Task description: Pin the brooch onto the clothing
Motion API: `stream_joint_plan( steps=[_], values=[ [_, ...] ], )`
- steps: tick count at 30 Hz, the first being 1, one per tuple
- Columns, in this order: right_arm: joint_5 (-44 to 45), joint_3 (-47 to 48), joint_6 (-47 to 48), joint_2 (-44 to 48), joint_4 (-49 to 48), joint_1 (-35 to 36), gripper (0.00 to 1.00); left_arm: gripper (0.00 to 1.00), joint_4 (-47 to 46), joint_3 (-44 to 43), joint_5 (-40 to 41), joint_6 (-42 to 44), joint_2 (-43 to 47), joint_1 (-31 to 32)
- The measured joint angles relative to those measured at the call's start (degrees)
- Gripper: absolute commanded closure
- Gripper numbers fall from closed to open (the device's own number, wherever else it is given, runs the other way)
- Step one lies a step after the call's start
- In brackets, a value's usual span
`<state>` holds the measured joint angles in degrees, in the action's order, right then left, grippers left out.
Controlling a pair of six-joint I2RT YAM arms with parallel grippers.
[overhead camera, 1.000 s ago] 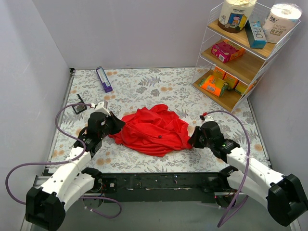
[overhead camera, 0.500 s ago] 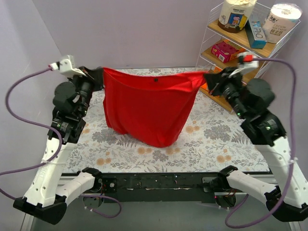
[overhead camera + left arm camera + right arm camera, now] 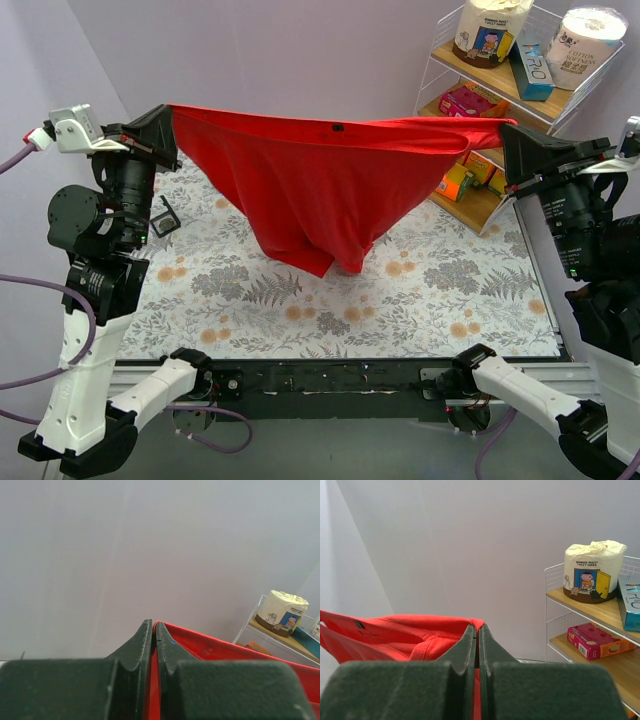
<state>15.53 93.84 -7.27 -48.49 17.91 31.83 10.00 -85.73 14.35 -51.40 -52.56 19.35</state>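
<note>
The clothing [image 3: 320, 190], a bright red tank top, hangs stretched high above the table between both arms and sags to a point in the middle. My left gripper [image 3: 170, 120] is shut on its left corner. My right gripper [image 3: 508, 135] is shut on its right corner. A tiny dark label sits on the taut upper edge near the middle. In the left wrist view, red cloth [image 3: 225, 652] runs out from between the closed fingertips of the left gripper [image 3: 154, 626]. The right wrist view shows the cloth [image 3: 395, 630] pinched in the right gripper [image 3: 477, 627].
A wire shelf [image 3: 520, 150] with wooden boards stands at the back right, close behind my right gripper, holding boxes [image 3: 470, 103] and toilet paper [image 3: 590, 40]. A small black object [image 3: 165, 218] lies on the floral table cover [image 3: 400, 290] near the left arm.
Both arms lifted the clothing from a heap on the table into the air, then moved higher and further apart, pulling its upper edge taut. The right gripper closed on the cloth.
</note>
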Motion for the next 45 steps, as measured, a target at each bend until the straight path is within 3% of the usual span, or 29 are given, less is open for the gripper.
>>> stream_joint_plan(
  steps=[12, 28, 34, 38, 45],
  values=[
    [-4.2, 3.6, 2.5, -0.3, -2.4, 0.0, 0.99, 1.0, -3.4, -3.1, -7.5, 2.9, 1.6, 0.1],
    [-16.6, 15.8, 3.2, 0.0, -16.1, 0.0, 0.99, 1.0, -11.1, -29.4, -22.5, 4.4, 0.3, 0.1],
    [-16.9, 19.9, 5.0, -2.7, -16.8, 0.0, 0.99, 1.0, -13.1, -27.7, -23.5, 4.2, 0.0, 0.1],
    [-13.6, 19.3, 8.4, -7.8, -16.6, 0.0, 0.99, 1.0, -14.1, -24.6, -19.8, 7.8, -3.4, 0.1],
    [-8.7, 5.2, 14.1, -22.2, -21.5, -3.7, 0.99, 1.0, -18.3, -17.1, -11.0, 15.6, -23.0, -1.8]
  ],
)
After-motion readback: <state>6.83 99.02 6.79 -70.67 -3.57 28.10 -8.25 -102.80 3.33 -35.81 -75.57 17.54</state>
